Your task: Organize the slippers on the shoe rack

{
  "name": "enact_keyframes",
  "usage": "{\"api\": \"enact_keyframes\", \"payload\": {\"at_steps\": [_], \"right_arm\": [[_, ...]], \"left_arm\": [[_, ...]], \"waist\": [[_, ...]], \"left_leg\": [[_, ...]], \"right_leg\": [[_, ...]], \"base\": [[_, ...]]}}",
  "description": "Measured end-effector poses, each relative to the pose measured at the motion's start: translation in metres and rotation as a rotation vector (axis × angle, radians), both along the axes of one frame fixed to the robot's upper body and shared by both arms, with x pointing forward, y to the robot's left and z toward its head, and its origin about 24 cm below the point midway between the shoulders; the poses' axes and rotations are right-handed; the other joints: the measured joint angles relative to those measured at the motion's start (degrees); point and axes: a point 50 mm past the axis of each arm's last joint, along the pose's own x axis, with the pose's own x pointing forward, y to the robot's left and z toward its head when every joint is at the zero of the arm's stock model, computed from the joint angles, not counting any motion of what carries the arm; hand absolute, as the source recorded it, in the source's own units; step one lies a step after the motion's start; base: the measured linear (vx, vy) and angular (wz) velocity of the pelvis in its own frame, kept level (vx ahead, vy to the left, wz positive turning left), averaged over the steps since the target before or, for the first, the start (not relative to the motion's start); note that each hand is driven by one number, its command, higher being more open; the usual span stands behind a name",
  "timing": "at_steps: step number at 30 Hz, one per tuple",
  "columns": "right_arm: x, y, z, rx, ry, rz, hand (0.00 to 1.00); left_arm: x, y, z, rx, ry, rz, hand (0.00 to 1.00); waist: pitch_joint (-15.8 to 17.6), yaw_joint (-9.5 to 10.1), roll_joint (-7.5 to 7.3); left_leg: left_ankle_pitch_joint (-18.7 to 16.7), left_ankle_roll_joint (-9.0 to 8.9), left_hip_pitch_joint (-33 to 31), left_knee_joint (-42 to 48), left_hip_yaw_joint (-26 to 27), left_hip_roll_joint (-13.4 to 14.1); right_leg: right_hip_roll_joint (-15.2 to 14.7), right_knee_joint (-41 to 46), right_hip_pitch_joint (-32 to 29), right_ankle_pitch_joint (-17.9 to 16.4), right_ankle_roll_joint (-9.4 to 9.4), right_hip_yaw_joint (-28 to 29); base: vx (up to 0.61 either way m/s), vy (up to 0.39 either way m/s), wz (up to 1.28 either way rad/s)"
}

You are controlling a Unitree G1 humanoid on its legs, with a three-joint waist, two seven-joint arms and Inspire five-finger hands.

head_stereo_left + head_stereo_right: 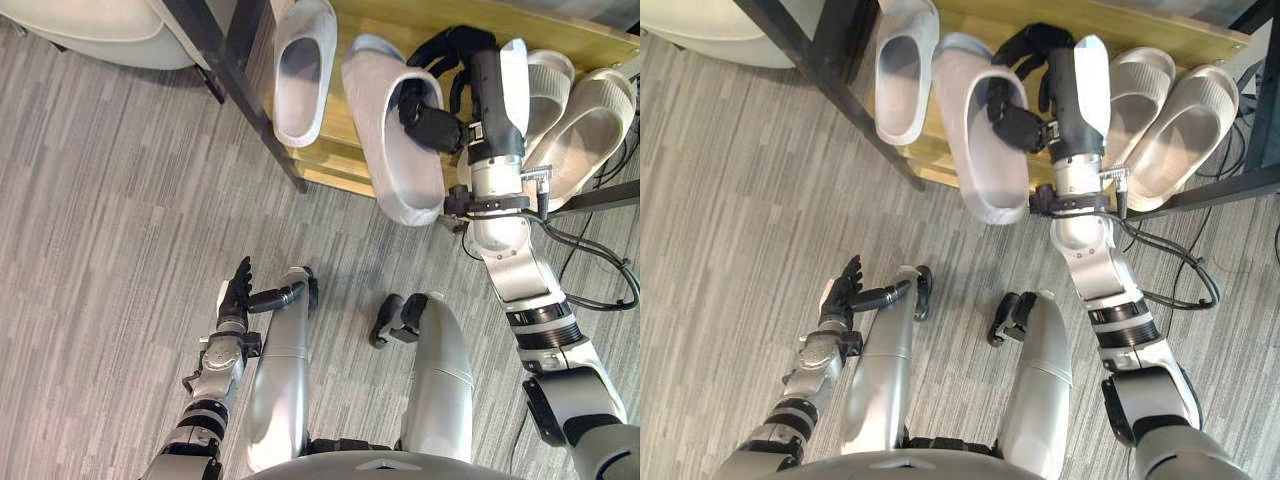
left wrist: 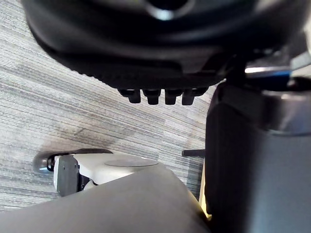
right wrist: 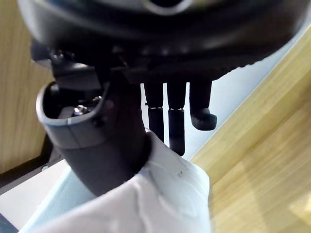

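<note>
Right hand (image 1: 455,62) pinching slipper (image 1: 388,165), wrist view, thumb inside

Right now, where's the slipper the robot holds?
Left eye view: held slipper in the right hand at the shoe rack, lone slipper to its left, two slippers to its right.

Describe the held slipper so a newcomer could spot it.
Start at the wooden rack. The held slipper is second from the robot's left along it. Only it has the dark right hand clamped on its side.
</note>
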Motion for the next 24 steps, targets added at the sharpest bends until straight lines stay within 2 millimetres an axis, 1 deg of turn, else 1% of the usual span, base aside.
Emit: {"api": "enact_keyframes", "payload": {"at_steps": [2,3,9,14,17,18,24], "right_arm": [[0.005,0.0,0.006,0.003,-0.016,-0.04,0.0],[0.007,-0.001,0.008,0.007,-0.021,-0.059,0.0],[0.021,0.0,0.017,0.005,-0.027,-0.164,0.0],[0.029,0.002,0.022,0.022,-0.016,-0.207,0.0],[0.036,0.005,0.03,0.04,-0.021,-0.242,0.0],[0.039,0.003,0.033,0.046,-0.022,-0.261,0.0],[0.049,-0.003,0.039,0.071,0.005,-0.317,0.0]], "left_arm": [[0.002,-0.001,0.003,-0.01,-0.016,0.006,1.0],[0.003,-0.001,0.005,-0.011,-0.029,0.008,1.0],[0.006,-0.002,0.011,-0.033,-0.065,0.052,1.0],[0.009,-0.002,0.015,-0.038,-0.082,0.074,1.0],[0.01,-0.004,0.018,-0.041,-0.095,0.081,1.0],[0.011,-0.006,0.019,-0.045,-0.103,0.08,1.0],[0.013,-0.008,0.02,-0.047,-0.11,0.095,1.0]], "waist": [[0.1,0.31,-0.15],[0.2,0.61,-0.27],[0.3,0.97,-0.6],[0.5,1.44,-0.94],[0.5,1.96,-0.96],[0.5,2.39,-0.98],[0.5,2.79,-0.98]], "left_leg": [[-0.1,-0.14,-1.2,1.0,-0.1,-0.1],[-0.2,-0.19,-1.9,1.5,-0.2,-0.1],[-0.3,-0.28,-4.7,3.4,-0.9,-0.4],[-0.4,-0.21,-5.8,4.1,-1.0,-0.5],[-0.4,-0.22,-6.8,4.3,-0.9,-0.5],[-0.3,-0.24,-7.3,4.3,-1.0,-0.5],[-0.3,-0.25,-7.9,4.4,-1.0,-0.7]], "right_leg": [[-0.3,1.2,-1.1,-0.3,-0.28,0.0],[-0.4,1.7,-1.6,-0.7,-0.12,-0.1],[-1.1,3.6,-3.7,-1.3,0.08,-0.6],[-1.5,4.4,-4.6,-1.5,-0.06,-0.7],[-1.5,4.6,-5.6,-1.5,-0.09,-0.7],[-1.6,4.6,-5.9,-1.5,-0.21,-0.8],[-1.9,4.7,-6.4,-1.6,-0.17,-0.9]], "base": [[0.0,-0.03,0.06],[0.0,-0.031,0.05],[-0.01,-0.016,0.05],[-0.01,-0.004,0.03],[0.0,0.0,0.0],[0.0,0.0,0.0],[0.01,-0.005,0.02]]}}
